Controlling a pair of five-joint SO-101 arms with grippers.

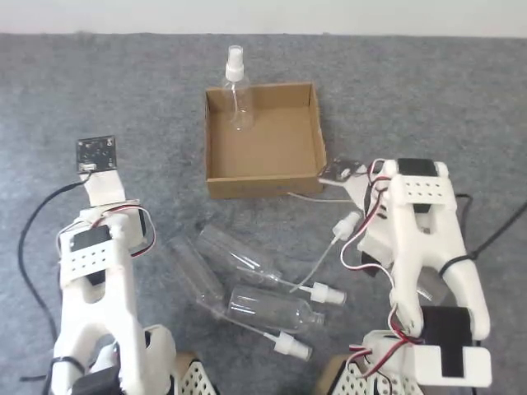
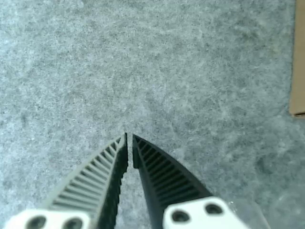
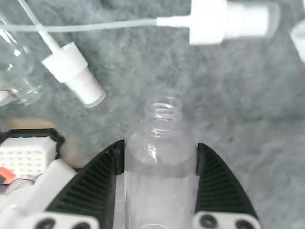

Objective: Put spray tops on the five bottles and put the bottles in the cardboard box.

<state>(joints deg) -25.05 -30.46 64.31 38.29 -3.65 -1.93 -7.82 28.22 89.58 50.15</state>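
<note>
- Right gripper (image 3: 159,144): clamped around an uncapped bottle (image 3: 162,119), neck exposed, presumably so that a spray top (image 3: 74,71) can be fitted.
- Left gripper (image 2: 129,137): jaws closed, empty, held over bare carpet (image 2: 143,57).
- Cardboard box (image 1: 263,177): one capped bottle (image 1: 237,90) is seen at its far wall, seemingly inside.
- Grey carpet throughout, bounded by a pale wall (image 1: 263,16).

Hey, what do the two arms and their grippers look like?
The left arm and right arm are white plastic with black motors and red, white, black wires. The left gripper and right gripper have dark, ribbed, tapered fingers on white mounts.
</note>
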